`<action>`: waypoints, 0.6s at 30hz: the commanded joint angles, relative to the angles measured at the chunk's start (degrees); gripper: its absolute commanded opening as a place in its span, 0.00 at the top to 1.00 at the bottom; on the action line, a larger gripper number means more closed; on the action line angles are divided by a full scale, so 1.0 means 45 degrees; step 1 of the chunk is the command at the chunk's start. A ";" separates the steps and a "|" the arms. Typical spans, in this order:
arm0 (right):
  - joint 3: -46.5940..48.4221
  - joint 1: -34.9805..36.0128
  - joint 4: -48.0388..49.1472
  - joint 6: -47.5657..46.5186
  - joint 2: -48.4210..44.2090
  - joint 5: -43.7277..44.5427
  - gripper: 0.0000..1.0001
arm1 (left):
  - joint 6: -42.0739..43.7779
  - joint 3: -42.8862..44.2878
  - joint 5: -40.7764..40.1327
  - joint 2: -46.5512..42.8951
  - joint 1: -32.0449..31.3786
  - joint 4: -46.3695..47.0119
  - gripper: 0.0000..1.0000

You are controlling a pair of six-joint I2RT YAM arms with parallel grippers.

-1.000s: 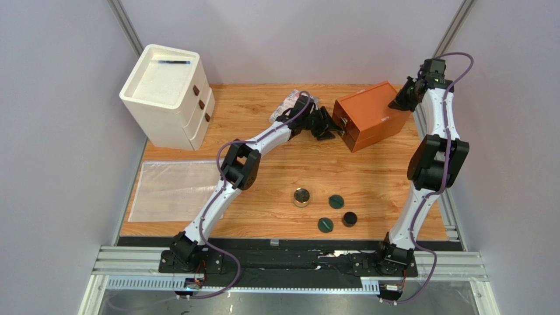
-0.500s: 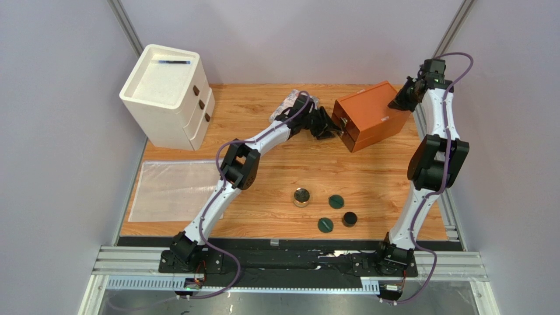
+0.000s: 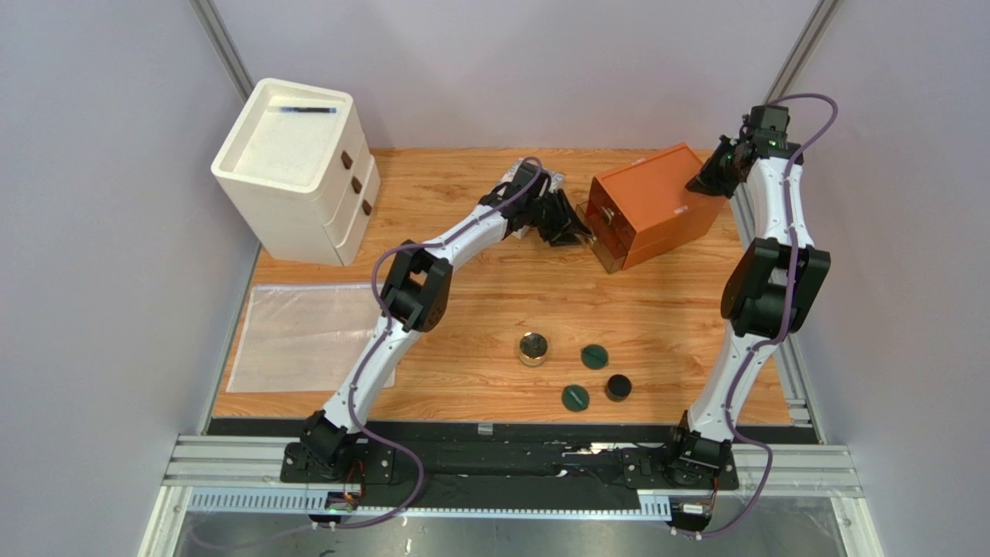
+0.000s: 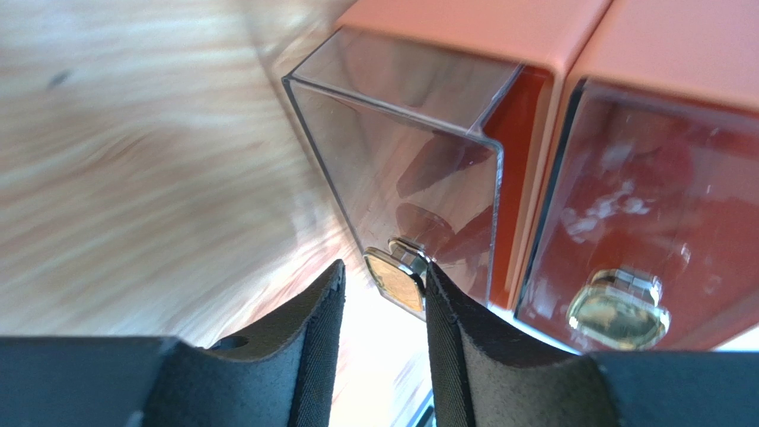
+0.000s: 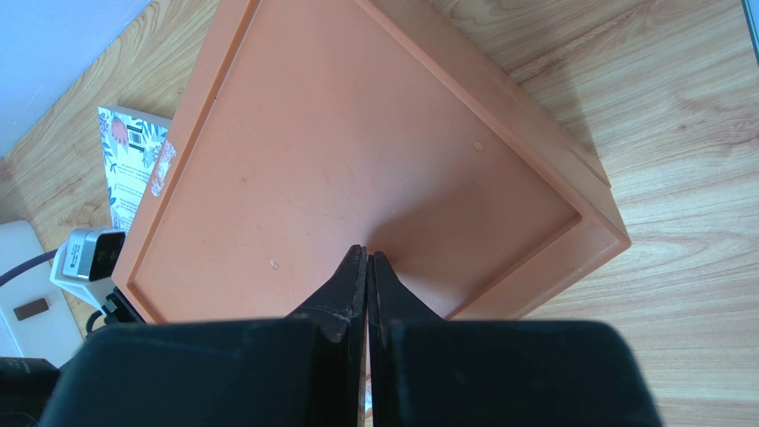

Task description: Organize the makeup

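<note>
Since half a second ago, the left claw (image 3: 573, 224) has drawn back toward its own side in the top view. The clear drawer (image 3: 603, 240) of the orange box (image 3: 651, 197) has come out with it, so we judge that storage is being opened and no makeup is stowed yet. The gold-rimmed compact (image 3: 535, 347), green discs (image 3: 594, 356) and black jar (image 3: 618, 386) lie flat on the tabletop (image 3: 488, 302), well apart from the box. Being round, they have no long axis, and we see no tubes. At the left wrist, the left claw (image 4: 383, 276) is narrowed on the knob (image 4: 398, 269), holding it. The drawer's long axis runs along the pull, its front facing the left arm. At the right wrist, the right claw (image 5: 366, 258) is pressed closed, holding nothing, its tips resting on the box top.
</note>
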 commanded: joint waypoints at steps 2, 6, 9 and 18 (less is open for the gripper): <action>-0.0642 0.0166 -0.0558 -0.0252 0.0419 0.0023 1.00 | 0.1155 -0.1118 -0.0852 -0.0872 0.0468 -0.2199 0.59; -0.0720 0.0166 -0.0499 -0.0251 0.0419 -0.0016 1.00 | 0.1722 -0.2016 -0.0695 -0.1517 0.0586 -0.2179 0.61; -0.0759 0.0166 -0.0440 -0.0213 0.0399 -0.0075 1.00 | 0.2055 -0.2836 -0.0676 -0.2083 0.0703 -0.2199 0.62; -0.1013 0.0166 -0.0167 -0.0017 0.0399 -0.0329 1.00 | 0.3206 -0.4499 -0.0441 -0.3256 0.0938 -0.2374 0.65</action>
